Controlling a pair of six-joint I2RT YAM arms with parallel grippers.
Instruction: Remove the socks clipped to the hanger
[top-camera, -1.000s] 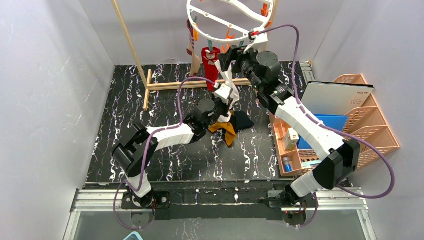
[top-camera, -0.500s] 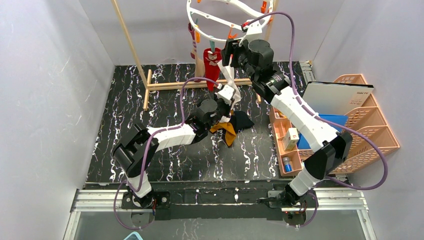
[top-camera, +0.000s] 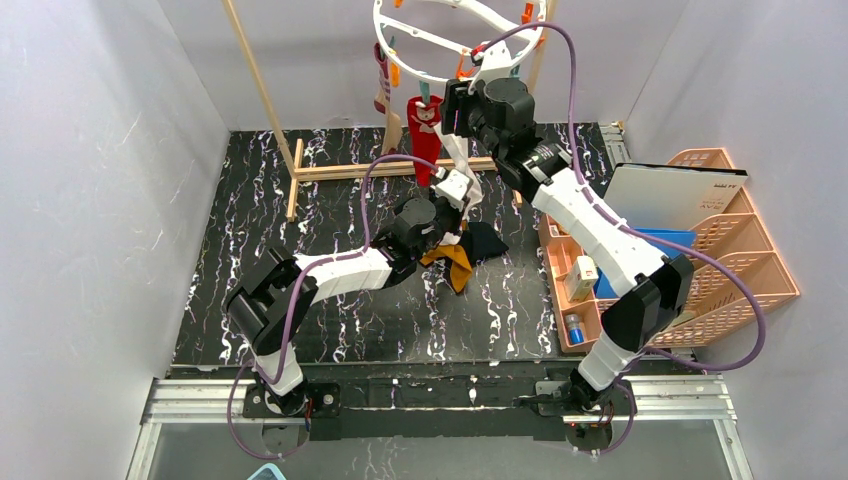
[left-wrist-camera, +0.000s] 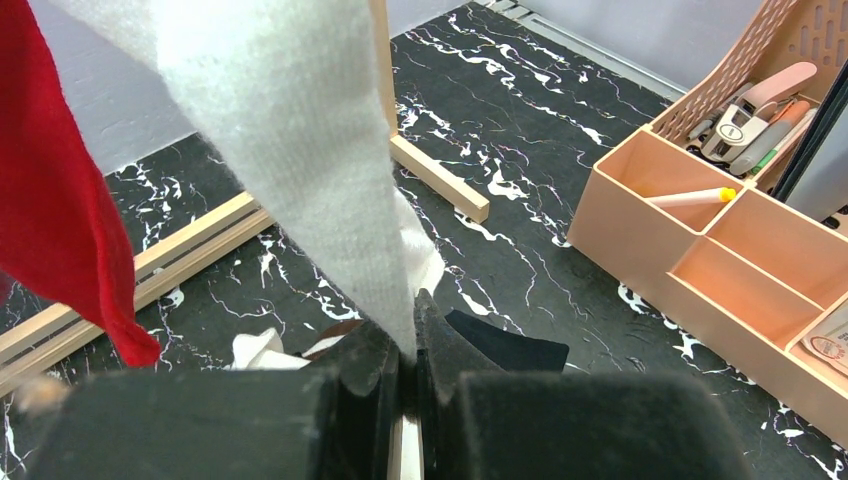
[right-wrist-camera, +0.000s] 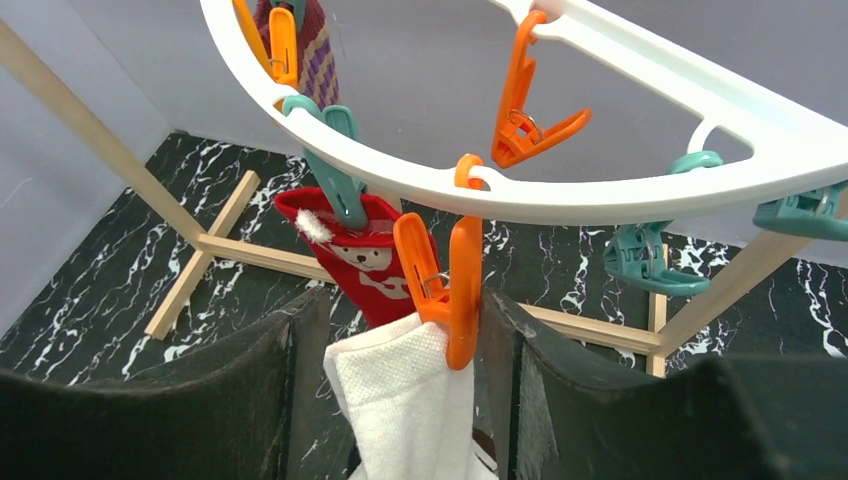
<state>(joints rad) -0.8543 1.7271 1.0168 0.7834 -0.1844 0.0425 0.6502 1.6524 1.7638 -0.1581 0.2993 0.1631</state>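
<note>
The white ring hanger hangs at the top centre; it also shows in the right wrist view. A white sock hangs from an orange clothespin. My right gripper is open, its fingers on either side of that pin and the sock's cuff. My left gripper is shut on the white sock's lower end. A red sock hangs from a teal pin, and a striped sock hangs behind it. A mustard sock and a black sock lie on the mat.
A light wooden pole frame stands on the black marbled mat. A peach organiser tray with pens and small items sits at the right, with a rack of dividers beyond it. White walls close in both sides.
My right gripper has come down a little and moved toward the hanger ring, so its fingers now straddle the orange pin. The left gripper has kept its hold on the white sock.
</note>
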